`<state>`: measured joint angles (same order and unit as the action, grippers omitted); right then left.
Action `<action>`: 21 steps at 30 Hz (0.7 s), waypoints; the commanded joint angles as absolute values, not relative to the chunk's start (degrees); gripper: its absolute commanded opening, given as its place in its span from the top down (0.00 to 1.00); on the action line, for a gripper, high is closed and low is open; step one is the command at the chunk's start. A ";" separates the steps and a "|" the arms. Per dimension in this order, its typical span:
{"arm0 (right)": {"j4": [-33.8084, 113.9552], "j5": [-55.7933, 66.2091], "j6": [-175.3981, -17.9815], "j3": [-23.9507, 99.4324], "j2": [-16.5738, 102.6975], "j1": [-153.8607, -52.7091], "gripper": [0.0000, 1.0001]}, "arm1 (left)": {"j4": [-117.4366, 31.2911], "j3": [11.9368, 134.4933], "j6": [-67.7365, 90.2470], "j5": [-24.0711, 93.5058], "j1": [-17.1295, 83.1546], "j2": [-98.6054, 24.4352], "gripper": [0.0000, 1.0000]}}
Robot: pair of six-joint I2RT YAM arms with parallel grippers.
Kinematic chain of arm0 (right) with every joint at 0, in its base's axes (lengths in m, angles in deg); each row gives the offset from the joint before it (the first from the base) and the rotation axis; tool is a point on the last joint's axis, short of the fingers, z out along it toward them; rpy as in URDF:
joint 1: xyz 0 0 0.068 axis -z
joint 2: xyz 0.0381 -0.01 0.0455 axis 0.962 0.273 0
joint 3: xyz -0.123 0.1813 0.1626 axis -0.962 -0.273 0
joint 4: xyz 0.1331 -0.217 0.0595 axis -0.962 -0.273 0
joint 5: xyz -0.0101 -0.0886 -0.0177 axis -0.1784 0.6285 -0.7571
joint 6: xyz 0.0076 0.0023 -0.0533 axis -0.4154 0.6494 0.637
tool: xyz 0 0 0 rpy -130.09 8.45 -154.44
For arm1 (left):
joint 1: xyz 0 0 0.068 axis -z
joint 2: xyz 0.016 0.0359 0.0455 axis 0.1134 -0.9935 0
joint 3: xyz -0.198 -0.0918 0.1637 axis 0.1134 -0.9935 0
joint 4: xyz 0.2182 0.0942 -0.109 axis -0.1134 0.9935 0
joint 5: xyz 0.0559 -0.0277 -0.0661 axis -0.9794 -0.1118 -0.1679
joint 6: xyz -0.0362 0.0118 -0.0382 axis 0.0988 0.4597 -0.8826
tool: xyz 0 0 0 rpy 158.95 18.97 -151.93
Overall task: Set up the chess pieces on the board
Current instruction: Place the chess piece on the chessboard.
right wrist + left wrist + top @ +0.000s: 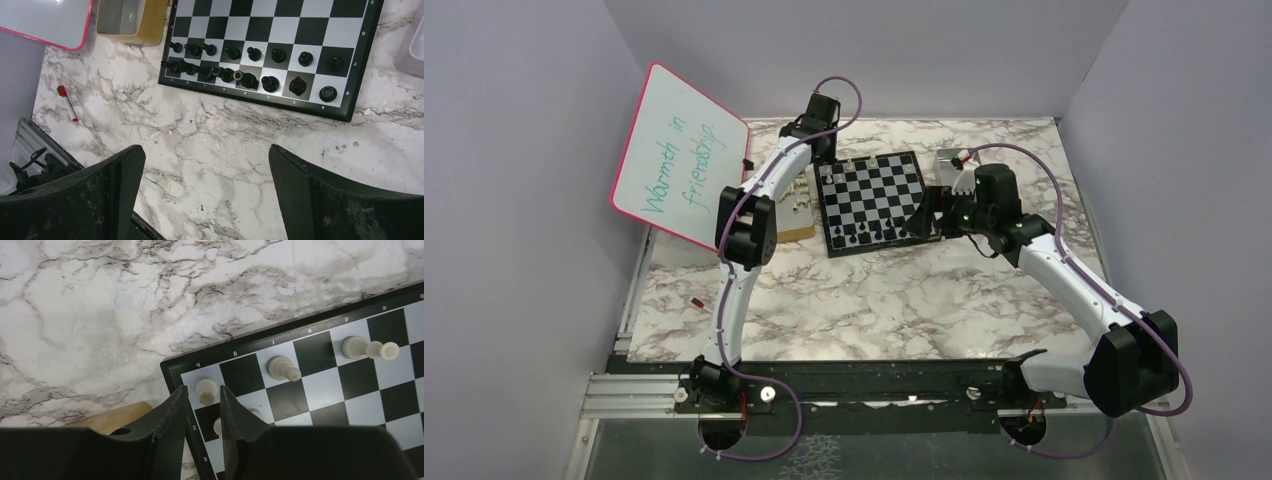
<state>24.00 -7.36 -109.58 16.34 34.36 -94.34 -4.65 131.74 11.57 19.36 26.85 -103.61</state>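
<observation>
The board (879, 195) lies at the back middle of the marble table. Black pieces (874, 235) fill its two near rows, also clear in the right wrist view (250, 65). A few white pieces (849, 165) stand on the far rows. My left gripper (202, 392) hangs over the board's corner, its jaws slightly apart on either side of a white piece (206, 390) standing on the corner square, with thin gaps showing. More white pieces (284, 368) stand along that row. My right gripper (206, 165) is wide open and empty over bare marble, near the board's near right corner.
A wooden box (796, 215) with loose white pieces sits left of the board. A pink-rimmed whiteboard (679, 155) leans at the left wall. A red marker (696, 301) lies on the marble. A clear container (951, 165) stands right of the board.
</observation>
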 commanded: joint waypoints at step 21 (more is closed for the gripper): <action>23.12 -8.29 -109.41 15.84 30.99 -94.57 0.00 | -5.13 107.55 11.84 15.37 24.17 -77.22 0.80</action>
<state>23.98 -7.40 -109.56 16.32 32.57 -94.34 -4.87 111.30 12.55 17.55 25.52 -80.88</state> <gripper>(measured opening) 0.998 0.202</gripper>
